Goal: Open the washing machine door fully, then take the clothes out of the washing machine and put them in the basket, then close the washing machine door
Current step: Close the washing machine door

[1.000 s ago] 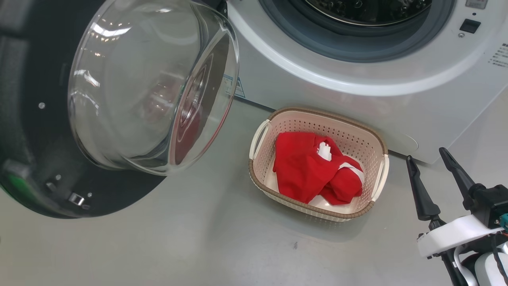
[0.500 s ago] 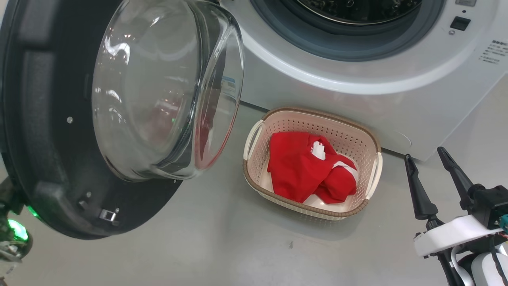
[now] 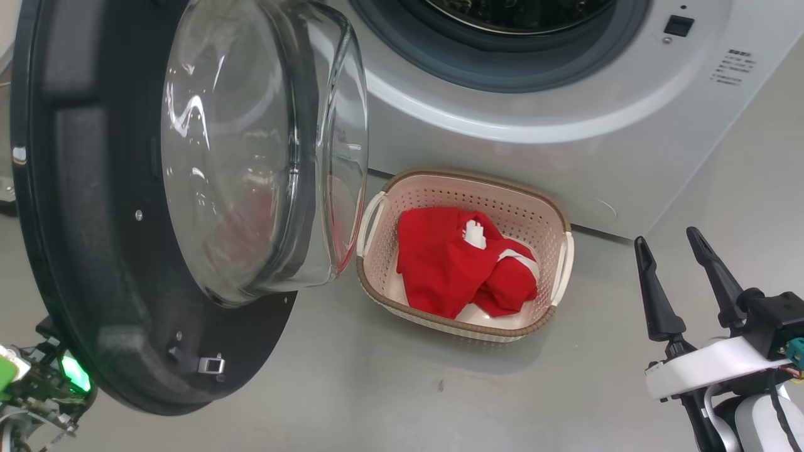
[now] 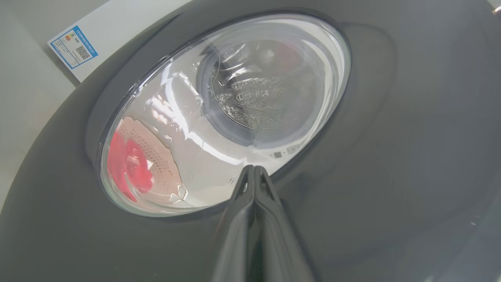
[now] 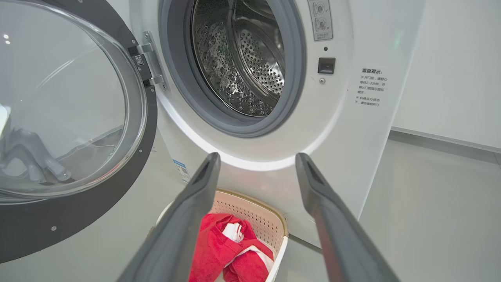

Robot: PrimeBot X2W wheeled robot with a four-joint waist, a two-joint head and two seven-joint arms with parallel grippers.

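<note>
The washing machine door (image 3: 81, 251) stands open at the left, glossy black, its clear glass bowl (image 3: 251, 157) bulging toward the white washing machine (image 3: 502, 150). In the left wrist view my left gripper (image 4: 254, 168) is shut, tips against the door's outer face (image 4: 391, 156) at the lower rim of the window. The red clothes (image 3: 446, 263) lie in the cream basket (image 3: 465, 177) on the floor before the machine. My right gripper (image 3: 664, 237) hangs open and empty, right of the basket. The steel drum (image 5: 242, 58) looks empty.
Bare grey floor (image 3: 377, 402) spreads in front of the basket and under the door. Part of my left arm with a green light (image 3: 69, 370) sits behind the door's lower edge. The door's hinge (image 5: 146, 64) is on the machine's left side. A pale wall (image 5: 450, 70) rises on the right.
The door has swung round toward the machine, its glass bowl now more edge-on. My left arm's green light has come into view. The camera has shifted. The right gripper stays open.
</note>
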